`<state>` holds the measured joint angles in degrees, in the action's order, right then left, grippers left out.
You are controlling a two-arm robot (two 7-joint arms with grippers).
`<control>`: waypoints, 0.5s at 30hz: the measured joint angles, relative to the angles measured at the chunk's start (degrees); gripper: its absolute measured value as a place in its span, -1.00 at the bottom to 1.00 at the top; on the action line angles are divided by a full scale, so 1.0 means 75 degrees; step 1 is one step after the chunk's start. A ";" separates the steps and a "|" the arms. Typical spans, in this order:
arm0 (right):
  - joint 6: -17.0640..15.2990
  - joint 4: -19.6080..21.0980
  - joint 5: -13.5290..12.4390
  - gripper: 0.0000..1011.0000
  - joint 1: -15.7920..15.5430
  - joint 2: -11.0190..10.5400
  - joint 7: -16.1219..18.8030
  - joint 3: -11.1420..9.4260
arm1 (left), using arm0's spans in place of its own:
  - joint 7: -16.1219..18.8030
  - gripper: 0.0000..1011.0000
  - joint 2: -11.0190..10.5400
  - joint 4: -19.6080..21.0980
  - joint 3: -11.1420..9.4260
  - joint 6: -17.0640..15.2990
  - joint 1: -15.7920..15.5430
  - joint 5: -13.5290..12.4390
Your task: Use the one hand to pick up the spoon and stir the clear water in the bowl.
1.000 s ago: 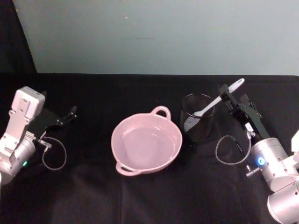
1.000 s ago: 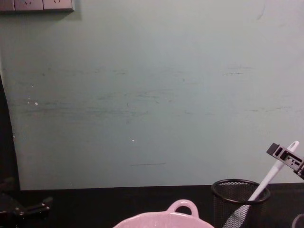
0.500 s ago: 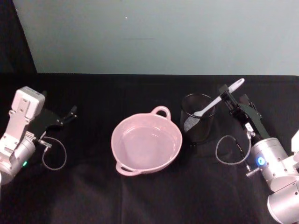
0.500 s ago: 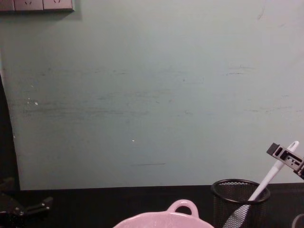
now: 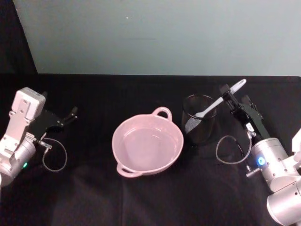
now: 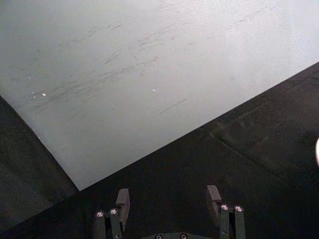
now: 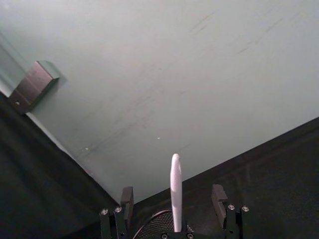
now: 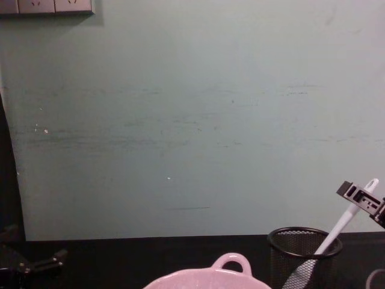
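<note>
Though a small white label point(image 5: 249, 127) sits on the back of the right gripper point(image 5: 234, 94), its writing is too small to read, and a blue ring glows on the silver wrist cylinder point(image 5: 265, 162) behind it. That arm reaches forward along the robot's right side, raised above the black tablecloth point(image 5: 141, 202). Its fingers point(image 7: 126, 197) are spread on either side of the spoon point(image 5: 220, 100) handle without closing on it. The white spoon stands in the black mesh cup point(image 5: 200, 127), bowl end down inside, its long axis tilted so the handle tip points up, away from the robot and toward its right. Just beside the cup, to the robot's left, the pink bowl point(image 5: 175, 134) rests on the cloth holding clear water, its loop handle on the far rim. The left gripper point(image 5: 70, 114) sits idle, low at the table's left side, fingers parted and holding nothing.
</note>
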<state>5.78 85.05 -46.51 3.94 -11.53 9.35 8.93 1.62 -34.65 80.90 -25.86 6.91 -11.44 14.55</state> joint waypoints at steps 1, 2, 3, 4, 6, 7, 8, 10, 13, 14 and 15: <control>-0.0009 0.0011 0.0020 0.99 -0.0005 0.0019 -0.0041 -0.0015 | 0.0000 1.00 0.0000 0.0000 0.0000 0.0000 0.0000 0.0000; -0.0013 0.0022 0.0043 0.99 -0.0010 0.0038 -0.0072 -0.0030 | 0.0000 1.00 0.0000 0.0000 0.0000 0.0000 0.0000 0.0000; -0.0016 0.0042 0.0078 0.99 -0.0022 0.0081 -0.0133 -0.0066 | 0.0000 1.00 0.0000 0.0000 0.0000 0.0000 0.0001 0.0000; -0.0017 0.0050 0.0092 0.99 -0.0027 0.0098 -0.0158 -0.0083 | 0.0000 1.00 0.0000 0.0000 0.0000 0.0000 0.0001 0.0000; -0.0020 0.0059 0.0126 0.99 -0.0030 0.0148 -0.0211 -0.0137 | 0.0000 1.00 0.0000 0.0000 0.0000 0.0000 0.0000 0.0000; -0.0024 0.0059 0.0134 0.99 -0.0030 0.0166 -0.0222 -0.0156 | 0.0000 1.00 0.0000 0.0000 0.0000 0.0000 0.0000 0.0000; -0.0031 0.0059 0.0141 0.99 -0.0029 0.0184 -0.0228 -0.0172 | 0.0000 1.00 0.0000 0.0000 0.0000 0.0000 0.0000 0.0000; -0.0054 0.0033 0.0166 0.99 -0.0010 0.0232 -0.0232 -0.0204 | 0.0000 1.00 0.0000 0.0000 0.0000 0.0000 0.0000 0.0000; -0.0102 -0.0049 0.0181 0.99 0.0055 0.0280 -0.0223 -0.0220 | 0.0000 1.00 0.0000 0.0000 0.0000 0.0000 0.0001 0.0000; -0.0118 -0.0073 0.0185 0.99 0.0076 0.0286 -0.0216 -0.0222 | 0.0000 1.00 0.0000 0.0000 0.0000 0.0000 0.0001 0.0000; -0.0141 -0.0130 0.0195 0.99 0.0124 0.0300 -0.0194 -0.0226 | 0.0000 1.00 0.0000 0.0000 0.0000 0.0000 0.0001 0.0000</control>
<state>4.72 84.08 -45.04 4.87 -9.28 7.90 7.23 1.62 -34.64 80.90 -25.86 6.90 -11.43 14.55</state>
